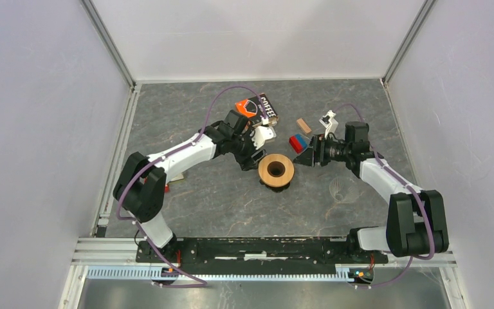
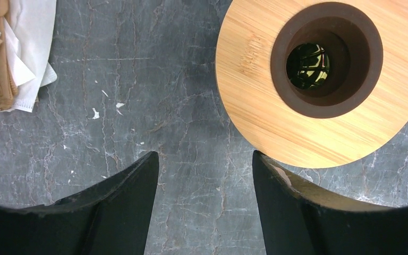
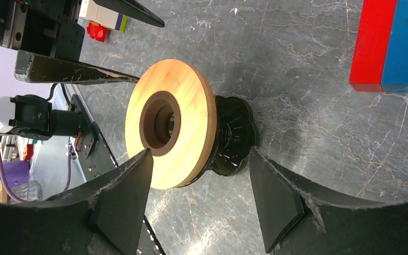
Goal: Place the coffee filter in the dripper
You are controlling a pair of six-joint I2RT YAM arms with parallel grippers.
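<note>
Top: grey marbled table (image 1: 219,206) boxed by white walls (image 1: 38,96). Dripper (image 1: 276,170) mid-table, left gripper (image 1: 251,159) at its 10 o'clock, right gripper (image 1: 303,157) at 2.

Left wrist: jaws spread wide over scuffed stone, gripping nothing; dripper at 1 o'clock, filter (image 2: 29,48) lying at 10, well apart.

Right wrist: jaws wide, empty, dripper just ahead at 12, red-blue blocks (image 3: 393,45) at 2.
</note>
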